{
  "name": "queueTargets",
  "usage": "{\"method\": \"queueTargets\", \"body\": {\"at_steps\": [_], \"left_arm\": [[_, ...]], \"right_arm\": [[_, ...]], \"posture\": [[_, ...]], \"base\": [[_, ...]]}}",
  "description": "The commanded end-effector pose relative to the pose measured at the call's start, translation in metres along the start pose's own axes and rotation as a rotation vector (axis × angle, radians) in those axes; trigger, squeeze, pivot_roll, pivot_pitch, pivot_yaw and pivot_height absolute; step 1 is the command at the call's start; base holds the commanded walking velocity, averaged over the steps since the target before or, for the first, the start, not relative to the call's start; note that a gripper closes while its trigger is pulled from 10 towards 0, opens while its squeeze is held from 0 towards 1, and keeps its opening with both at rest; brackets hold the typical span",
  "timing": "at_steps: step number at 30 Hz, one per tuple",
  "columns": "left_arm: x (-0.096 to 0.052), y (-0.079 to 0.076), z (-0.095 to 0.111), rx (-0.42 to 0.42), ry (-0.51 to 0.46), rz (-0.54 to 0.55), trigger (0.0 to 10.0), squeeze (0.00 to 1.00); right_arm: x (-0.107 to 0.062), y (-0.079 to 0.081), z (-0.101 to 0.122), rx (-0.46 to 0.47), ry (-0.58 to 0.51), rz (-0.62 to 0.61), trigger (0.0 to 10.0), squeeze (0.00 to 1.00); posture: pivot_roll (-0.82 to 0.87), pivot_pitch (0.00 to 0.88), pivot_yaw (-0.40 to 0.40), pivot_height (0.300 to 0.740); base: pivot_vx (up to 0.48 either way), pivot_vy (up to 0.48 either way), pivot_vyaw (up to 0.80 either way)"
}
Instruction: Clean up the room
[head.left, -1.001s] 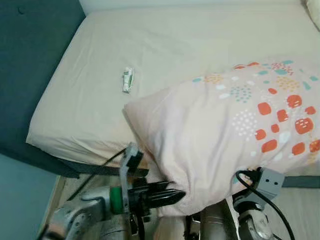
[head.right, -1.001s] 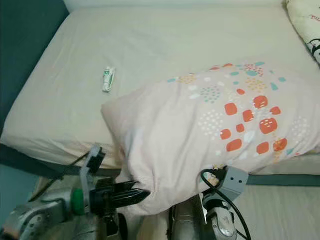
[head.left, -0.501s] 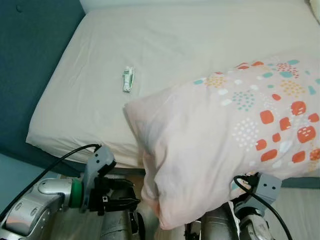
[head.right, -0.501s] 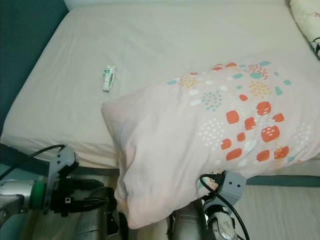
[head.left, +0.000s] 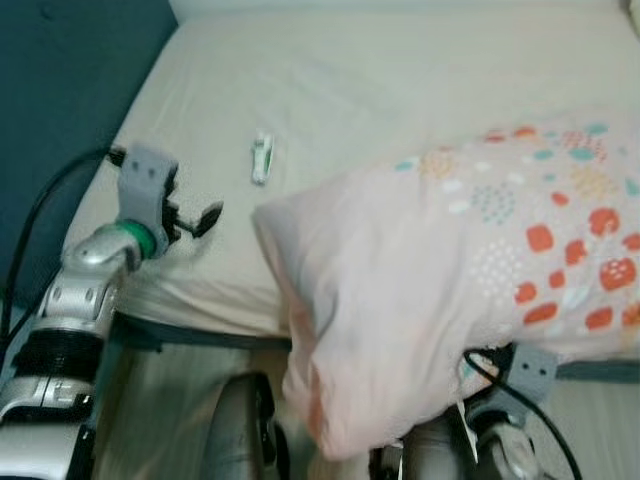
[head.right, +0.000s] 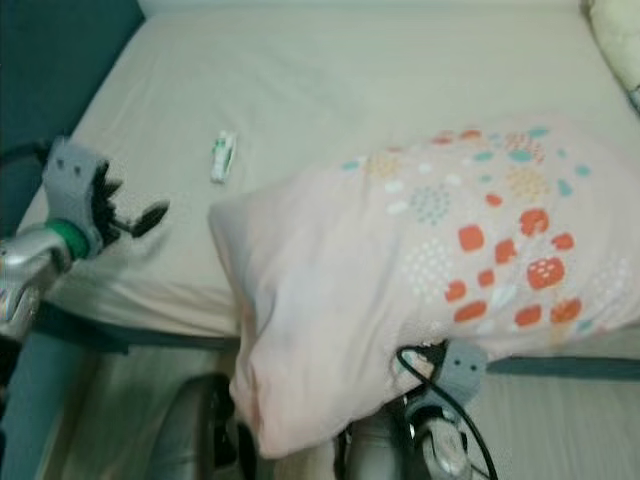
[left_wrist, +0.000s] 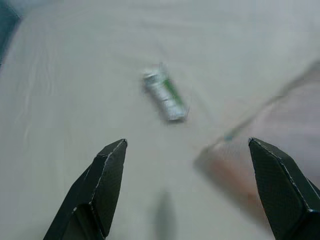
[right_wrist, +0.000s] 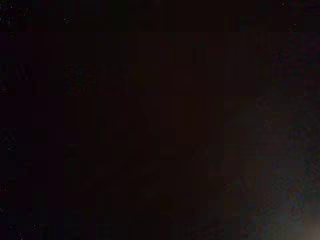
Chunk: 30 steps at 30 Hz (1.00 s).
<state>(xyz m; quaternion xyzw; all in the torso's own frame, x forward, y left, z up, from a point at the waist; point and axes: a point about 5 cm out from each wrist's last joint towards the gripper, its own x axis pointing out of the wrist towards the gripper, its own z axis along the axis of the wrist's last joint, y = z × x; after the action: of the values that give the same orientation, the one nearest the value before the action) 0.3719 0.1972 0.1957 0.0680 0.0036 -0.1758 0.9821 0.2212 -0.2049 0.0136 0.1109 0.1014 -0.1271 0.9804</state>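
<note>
Green-and-white tube (left_wrist: 165, 94) lies on the bed sheet (head.left: 400, 90), beside the pillow (head.left: 470, 270). Left gripper (left_wrist: 186, 186) hovers short of it, jaws wide, empty. Advise: straddle its narrow width, descend, close. Right gripper: low at the pillow's near edge, fingers hidden by it.

The bed's smooth fitted sheet (head.left: 420, 90) is a plain pale cream. On it lies a small white tube with green print (head.left: 262, 158); in the left wrist view the green shows as a stripe along the tube's white body. The large soft pillow (head.left: 450, 290) is pale pink, plain at its near end and patterned toward the far end with orange-red squares, teal dots and rings of small white and peach spots. The padded wall panel (head.left: 60, 90) beside the bed is dark teal. The left hand (head.left: 195, 222) has black fingers, a grey housing and a green ring at the wrist, on a silver arm. The right wrist view is nearly black.
</note>
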Motion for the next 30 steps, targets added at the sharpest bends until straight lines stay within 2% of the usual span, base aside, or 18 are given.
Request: {"method": "queueTargets", "body": {"at_steps": [1, 2, 3, 5, 8, 10, 11, 12, 13, 15, 16, 19, 20, 21, 22, 23, 26, 30], "left_arm": [[0.017, -0.02, -0.009, -0.096, 0.002, -0.002, 10.0, 1.0], [0.03, -0.038, -0.011, -0.155, 0.005, -0.03, 10.0, 1.0], [0.03, -0.038, -0.011, -0.155, 0.005, -0.03, 10.0, 1.0], [0.046, -0.066, -0.016, -0.234, 0.031, -0.068, 10.0, 1.0], [0.051, -0.079, -0.019, -0.272, 0.053, -0.085, 10.0, 1.0], [0.058, -0.103, -0.027, -0.394, 0.095, -0.144, 10.0, 1.0], [0.058, -0.103, -0.027, -0.394, 0.095, -0.144, 10.0, 1.0], [0.059, -0.116, -0.032, -0.42, 0.127, -0.171, 10.0, 1.0], [0.058, -0.128, -0.038, -0.419, 0.161, -0.206, 10.0, 0.91], [0.058, -0.136, -0.043, -0.409, 0.183, -0.226, 10.0, 0.91], [0.056, -0.146, -0.049, -0.432, 0.209, -0.272, 10.0, 0.63], [0.054, -0.152, -0.052, -0.453, 0.218, -0.305, 10.0, 0.59], [0.048, -0.163, -0.051, -0.628, 0.183, -0.481, 10.0, 0.61], [0.048, -0.163, -0.051, -0.628, 0.183, -0.481, 10.0, 0.61], [0.045, -0.166, -0.05, -0.682, 0.157, -0.575, 10.0, 0.61], [0.04, -0.167, -0.049, -0.7, 0.131, -0.678, 10.0, 0.6], [0.03, -0.165, -0.048, -0.709, 0.099, -0.824, 10.0, 0.6], [0.017, -0.158, -0.043, -0.746, 0.045, -0.949, 10.0, 0.6]], "right_arm": [[-0.003, 0.002, -0.007, 0.003, 0.034, -0.002, 10.0, 0.0], [-0.002, 0.002, -0.006, 0.011, 0.028, -0.002, 10.0, 0.0], [-0.002, 0.002, -0.006, 0.011, 0.028, -0.002, 10.0, 0.0], [0.0, 0.004, -0.002, 0.029, 0.011, 0.0, 10.0, 0.0], [0.001, 0.005, 0.001, 0.042, -0.008, 0.005, 10.0, 0.0], [0.001, 0.005, 0.007, 0.056, -0.042, 0.016, 10.0, 0.0], [0.001, 0.005, 0.007, 0.056, -0.042, 0.016, 10.0, 0.0], [0.0, 0.005, 0.008, 0.057, -0.05, 0.015, 10.0, 0.0], [-0.001, 0.004, 0.009, 0.056, -0.054, 0.008, 10.0, 0.0], [-0.002, 0.003, 0.009, 0.055, -0.056, 0.003, 10.0, 0.0], [-0.003, 0.002, 0.009, 0.056, -0.059, -0.003, 10.0, 0.0], [-0.003, 0.001, 0.009, 0.057, -0.062, -0.007, 10.0, 0.0], [-0.004, -0.001, 0.01, 0.056, -0.065, -0.012, 10.0, 0.0], [-0.004, -0.001, 0.01, 0.056, -0.065, -0.012, 10.0, 0.0], [-0.003, -0.001, 0.01, 0.056, -0.065, -0.012, 10.0, 0.0], [-0.001, -0.001, 0.012, 0.054, -0.068, -0.01, 10.0, 0.0], [0.003, 0.0, 0.016, 0.048, -0.068, 0.002, 10.0, 0.0], [0.01, 0.002, 0.021, 0.035, -0.063, 0.022, 10.0, 0.0]], "posture": [[-0.04, 0.206, 0.148, 0.612], [-0.04, 0.209, 0.15, 0.612], [-0.04, 0.209, 0.15, 0.612], [-0.05, 0.213, 0.157, 0.612], [-0.06, 0.22, 0.169, 0.612], [-0.06, 0.22, 0.169, 0.612], [-0.06, 0.22, 0.169, 0.612], [-0.07, 0.224, 0.182, 0.612], [-0.08, 0.225, 0.194, 0.612], [-0.08, 0.225, 0.194, 0.612], [-0.09, 0.224, 0.2, 0.612], [-0.09, 0.223, 0.201, 0.612], [-0.09, 0.215, 0.196, 0.612], [-0.09, 0.215, 0.196, 0.612], [-0.09, 0.215, 0.196, 0.612], [-0.08, 0.212, 0.19, 0.612], [-0.07, 0.209, 0.182, 0.612], [-0.07, 0.208, 0.175, 0.612]], "base": [[0.0, 0.0, 0.0], [0.0, 0.0, 0.0], [0.0, 0.0, 0.0], [0.0, 0.0, 0.0], [0.0, 0.0, 0.0], [0.0, 0.0, 0.0], [0.0, 0.0, 0.0], [0.0, 0.0, 0.0], [0.0, 0.0, 0.0], [0.0, 0.0, 0.0], [0.0, 0.0, 0.0], [0.0, 0.0, 0.0], [0.0, 0.0, 0.0], [0.0, 0.0, 0.0], [0.0, 0.0, 0.0], [0.0, 0.0, 0.0], [0.0, 0.0, 0.0], [0.0, 0.0, 0.0]]}}
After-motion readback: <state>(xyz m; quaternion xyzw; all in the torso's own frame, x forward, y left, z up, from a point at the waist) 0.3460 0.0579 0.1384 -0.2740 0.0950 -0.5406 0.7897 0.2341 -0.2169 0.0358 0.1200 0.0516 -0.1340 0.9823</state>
